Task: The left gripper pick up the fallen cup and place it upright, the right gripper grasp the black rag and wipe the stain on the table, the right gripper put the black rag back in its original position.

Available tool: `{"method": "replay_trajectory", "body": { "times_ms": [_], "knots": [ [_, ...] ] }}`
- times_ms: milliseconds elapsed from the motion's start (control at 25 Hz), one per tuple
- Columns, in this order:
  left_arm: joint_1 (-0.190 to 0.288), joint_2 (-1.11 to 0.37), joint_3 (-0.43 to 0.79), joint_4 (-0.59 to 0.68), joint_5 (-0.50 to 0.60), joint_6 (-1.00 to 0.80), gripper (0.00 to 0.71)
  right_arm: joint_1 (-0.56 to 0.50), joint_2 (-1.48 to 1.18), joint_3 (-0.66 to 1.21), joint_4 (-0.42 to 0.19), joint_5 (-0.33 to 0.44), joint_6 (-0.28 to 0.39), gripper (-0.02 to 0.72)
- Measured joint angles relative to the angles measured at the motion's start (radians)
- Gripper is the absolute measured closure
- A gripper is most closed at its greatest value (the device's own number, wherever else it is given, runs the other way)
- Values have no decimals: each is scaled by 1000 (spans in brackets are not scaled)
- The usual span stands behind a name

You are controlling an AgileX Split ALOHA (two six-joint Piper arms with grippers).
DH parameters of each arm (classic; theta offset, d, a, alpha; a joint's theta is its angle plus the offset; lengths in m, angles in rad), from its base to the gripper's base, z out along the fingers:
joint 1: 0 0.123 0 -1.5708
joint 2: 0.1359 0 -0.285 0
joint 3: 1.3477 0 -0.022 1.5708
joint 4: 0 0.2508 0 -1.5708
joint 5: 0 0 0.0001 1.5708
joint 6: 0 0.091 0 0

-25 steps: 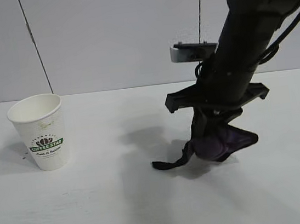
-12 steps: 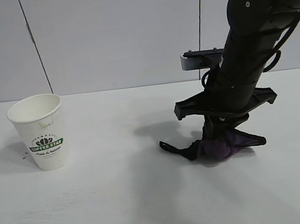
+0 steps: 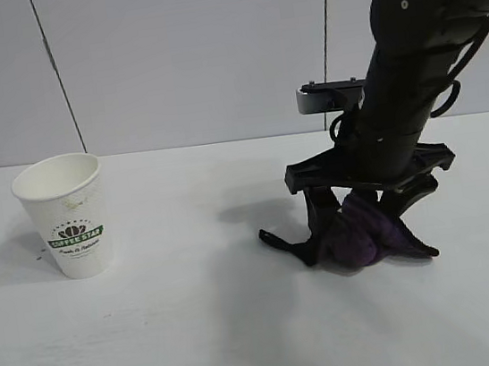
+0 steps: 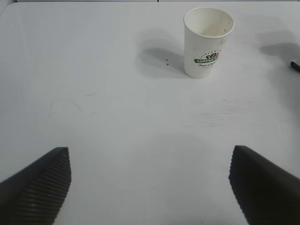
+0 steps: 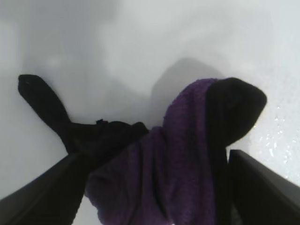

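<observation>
Cup [image 3: 66,215] stands upright at left; my right gripper [image 3: 361,213] is spread, black rag [image 3: 360,235] released at lower right; I see only withdrawal left.

We note the right gripper [image 3: 361,213]: bulky matte black arm, looped black cable, small grey block behind it; left gripper [image 4: 150,187] fingers ribbed, black.
</observation>
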State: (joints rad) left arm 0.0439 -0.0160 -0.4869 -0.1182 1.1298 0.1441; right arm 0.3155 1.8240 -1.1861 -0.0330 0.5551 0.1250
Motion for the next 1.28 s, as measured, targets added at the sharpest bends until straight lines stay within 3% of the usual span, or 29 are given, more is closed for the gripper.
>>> {"method": "replay_trajectory", "body": {
  "times_ms": [240, 360, 560, 840, 960, 1280],
  "knots": [
    [0, 0, 0, 0, 0, 0, 52, -185, -104, 2, -254, 147, 110, 202],
    [0, 0, 0, 0, 0, 0, 52, -286, -199, 5, -293, 196, 145, 202],
    [0, 0, 0, 0, 0, 0, 52, -341, -490, 5, -306, 228, 149, 202],
    [0, 0, 0, 0, 0, 0, 52, -341, -1002, 5, -292, 336, 84, 202],
    [0, 0, 0, 0, 0, 0, 52, -341, -1199, 4, -269, 406, 53, 202],
    [0, 0, 0, 0, 0, 0, 52, -341, -1535, 10, -168, 677, -11, 202]
  ]
}}
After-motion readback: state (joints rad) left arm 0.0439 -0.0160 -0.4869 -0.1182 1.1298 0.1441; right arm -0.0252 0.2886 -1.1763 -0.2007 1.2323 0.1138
